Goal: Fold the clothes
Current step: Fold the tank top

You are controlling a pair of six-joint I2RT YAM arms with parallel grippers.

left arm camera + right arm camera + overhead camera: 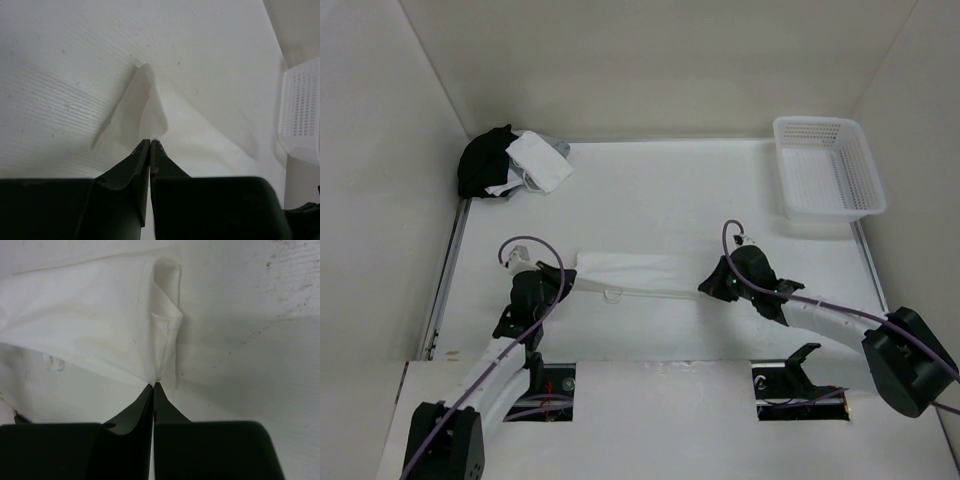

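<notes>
Left gripper (150, 141) is clamped on the white top (630, 268), left end. Right gripper (154, 385) is clamped on the right end.

Bright, even light; soft shadows (wrist views hazy).

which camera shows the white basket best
Top external: the whole white basket is visible, rim and mesh floor, empty. Left wrist catches only part of one side at its right edge; right wrist shows none of it.
</notes>
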